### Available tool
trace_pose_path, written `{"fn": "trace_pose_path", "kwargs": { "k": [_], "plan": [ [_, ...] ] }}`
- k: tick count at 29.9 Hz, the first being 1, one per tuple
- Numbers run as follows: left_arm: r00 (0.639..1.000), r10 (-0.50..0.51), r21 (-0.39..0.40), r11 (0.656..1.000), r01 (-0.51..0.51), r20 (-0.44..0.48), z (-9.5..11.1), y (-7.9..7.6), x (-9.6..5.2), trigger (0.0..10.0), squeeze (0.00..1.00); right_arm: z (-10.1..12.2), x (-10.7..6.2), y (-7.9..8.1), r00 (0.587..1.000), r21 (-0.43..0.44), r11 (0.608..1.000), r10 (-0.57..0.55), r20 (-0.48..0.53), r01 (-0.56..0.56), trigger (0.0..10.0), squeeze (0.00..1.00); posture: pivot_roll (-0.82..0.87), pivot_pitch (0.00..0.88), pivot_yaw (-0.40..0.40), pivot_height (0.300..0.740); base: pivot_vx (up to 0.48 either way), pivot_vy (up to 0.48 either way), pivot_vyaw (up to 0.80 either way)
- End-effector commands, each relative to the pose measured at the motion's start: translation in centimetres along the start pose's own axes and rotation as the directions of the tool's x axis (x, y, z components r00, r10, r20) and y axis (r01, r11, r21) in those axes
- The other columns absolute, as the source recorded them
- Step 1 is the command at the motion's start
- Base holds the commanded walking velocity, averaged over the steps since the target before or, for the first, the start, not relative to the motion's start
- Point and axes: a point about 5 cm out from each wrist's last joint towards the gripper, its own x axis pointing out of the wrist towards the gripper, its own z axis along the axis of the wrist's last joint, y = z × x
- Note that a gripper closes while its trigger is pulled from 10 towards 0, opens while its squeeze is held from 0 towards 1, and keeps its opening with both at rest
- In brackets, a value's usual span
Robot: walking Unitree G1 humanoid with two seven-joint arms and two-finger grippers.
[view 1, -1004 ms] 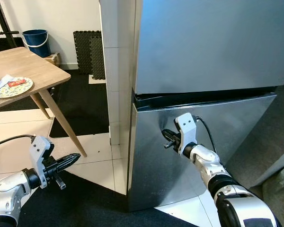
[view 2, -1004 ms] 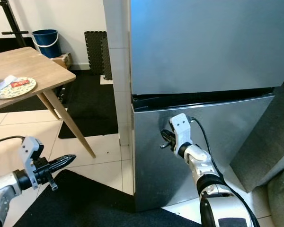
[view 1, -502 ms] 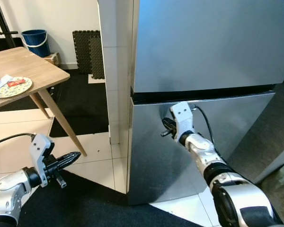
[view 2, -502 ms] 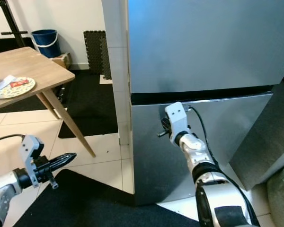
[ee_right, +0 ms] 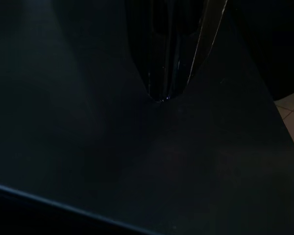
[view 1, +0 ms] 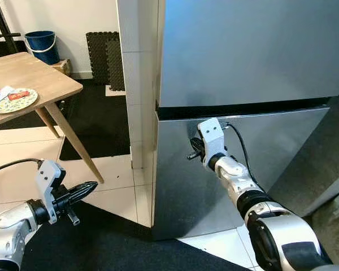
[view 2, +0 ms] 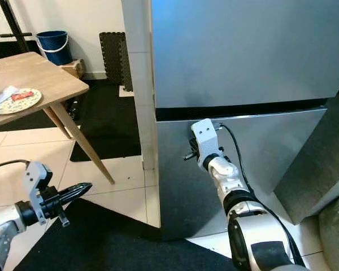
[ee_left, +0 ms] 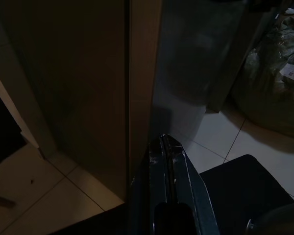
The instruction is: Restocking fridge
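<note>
The steel fridge stands before me, its upper door (view 1: 248,51) and lower door (view 1: 265,164) both flush with the body. My right gripper (view 1: 193,151) is shut, and its tips press against the lower door just under the dark seam between the doors. In the right wrist view the black fingers (ee_right: 161,73) meet the dim door surface. My left gripper (view 1: 90,187) is shut and holds nothing. It hangs well above the floor to the left of the fridge, pointing toward the fridge's bottom corner (ee_left: 137,147).
A white tiled pillar (view 1: 137,84) flanks the fridge on the left. A wooden table (view 1: 39,84) with a plate (view 1: 11,100) stands at the far left, its leg slanting toward me. A black mat (view 1: 101,243) lies underfoot. A blue bucket (view 1: 35,42) and foam mats (view 1: 104,53) sit by the wall.
The lower door stood slightly ajar a second ago and now sits flush. My right gripper moved forward with it. The left arm stayed put.
</note>
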Motion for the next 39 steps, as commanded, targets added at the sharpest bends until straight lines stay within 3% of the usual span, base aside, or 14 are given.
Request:
{"fn": "trace_pose_path", "kwargs": {
  "k": [1,9,11,16,19,22,24,27,32,34,35,37,38,39],
  "plan": [
    [1.0,-0.022,-0.009,1.0,0.022,0.0,-0.1,-0.5,0.5,10.0,0.0,-2.0,-0.7,0.4,0.998,0.064,0.997,0.039,-0.049,-0.036,10.0,0.0,-0.02,0.05,-0.053,0.74,0.0,0.0,0.0],
    [0.999,-0.034,-0.014,0.999,0.035,0.007,-0.2,-0.8,1.2,10.0,0.0,-8.0,-4.1,2.0,0.958,0.168,0.965,0.227,-0.172,-0.199,10.0,0.0,-0.03,0.028,-0.055,0.74,0.0,0.0,0.0],
    [0.999,-0.04,-0.014,0.999,0.04,0.015,-0.2,-0.8,1.6,10.0,0.0,-13.0,-7.8,2.6,0.9,0.23,0.951,0.276,-0.336,-0.206,10.0,0.0,-0.04,0.015,-0.054,0.74,0.0,0.0,0.0],
    [0.999,-0.044,-0.016,0.999,0.044,0.021,-0.2,-0.9,2.1,10.0,0.0,-17.5,-12.2,2.2,0.826,0.227,0.972,0.18,-0.534,-0.065,10.0,0.0,-0.04,0.009,-0.054,0.74,0.0,0.0,0.0],
    [0.999,-0.042,-0.022,0.999,0.043,0.03,-0.3,-1.0,2.4,10.0,0.0,-22.0,-18.7,1.5,0.688,0.191,0.965,0.014,-0.726,0.181,10.0,0.0,-0.05,0.002,-0.055,0.74,0.0,0.0,0.0],
    [0.999,-0.034,-0.028,0.999,0.035,0.029,-0.4,-1.0,2.5,10.0,0.0,-23.8,-22.0,1.6,0.586,0.136,0.963,-0.027,-0.81,0.232,10.0,0.0,-0.05,0.0,-0.054,0.74,0.0,0.0,0.0],
    [0.999,-0.034,-0.028,0.999,0.035,0.029,-0.4,-1.0,2.5,10.0,0.0,-23.8,-22.0,1.6,0.586,0.136,0.963,-0.027,-0.81,0.232,10.0,0.0,-0.05,0.0,-0.054,0.74,0.0,0.0,0.0],
    [1.0,-0.014,-0.049,0.999,0.015,0.023,-1.1,-1.1,2.5,10.0,0.0,-25.0,-24.9,1.8,0.485,0.077,0.968,-0.05,-0.873,0.239,10.0,0.0,-0.04,0.0,-0.051,0.74,0.0,0.0,0.0],
    [0.992,0.082,-0.141,0.985,-0.095,-0.095,-5.1,-1.8,2.3,10.0,0.0,-25.4,-26.0,2.1,0.45,0.062,0.967,-0.058,-0.891,0.247,10.0,0.0,-0.05,0.0,-0.039,0.74,0.0,0.0,0.0],
    [0.933,0.212,-0.211,0.937,-0.279,-0.289,-9.9,-3.2,1.6,10.0,0.0,-25.4,-25.9,2.2,0.455,0.055,0.966,-0.069,-0.888,0.253,10.0,0.0,-0.05,0.0,-0.036,0.74,0.0,0.0,0.0],
    [0.933,0.212,-0.211,0.937,-0.279,-0.289,-9.9,-3.2,1.6,10.0,0.0,-25.4,-25.9,2.2,0.455,0.055,0.966,-0.069,-0.888,0.253,10.0,0.0,-0.05,0.0,-0.036,0.74,0.0,0.0,0.0],
    [0.812,0.332,-0.226,0.847,-0.481,-0.481,-13.9,-5.1,0.3,10.0,0.0,-25.3,-25.4,2.2,0.467,0.046,0.968,-0.077,-0.881,0.246,10.0,0.0,-0.05,0.0,-0.038,0.74,0.0,0.0,0.0],
    [0.812,0.332,-0.226,0.847,-0.481,-0.481,-13.9,-5.1,0.3,10.0,0.0,-25.3,-25.4,2.2,0.467,0.046,0.968,-0.077,-0.881,0.246,10.0,0.0,-0.05,0.0,-0.038,0.74,0.0,0.0,0.0],
    [0.739,0.354,-0.208,0.81,-0.549,-0.573,-15.6,-6.4,-0.3,10.0,0.0,-25.2,-25.2,2.2,0.473,0.042,0.968,-0.082,-0.877,0.246,10.0,0.0,-0.04,0.0,-0.044,0.74,0.0,0.0,0.0]
  ]
}}
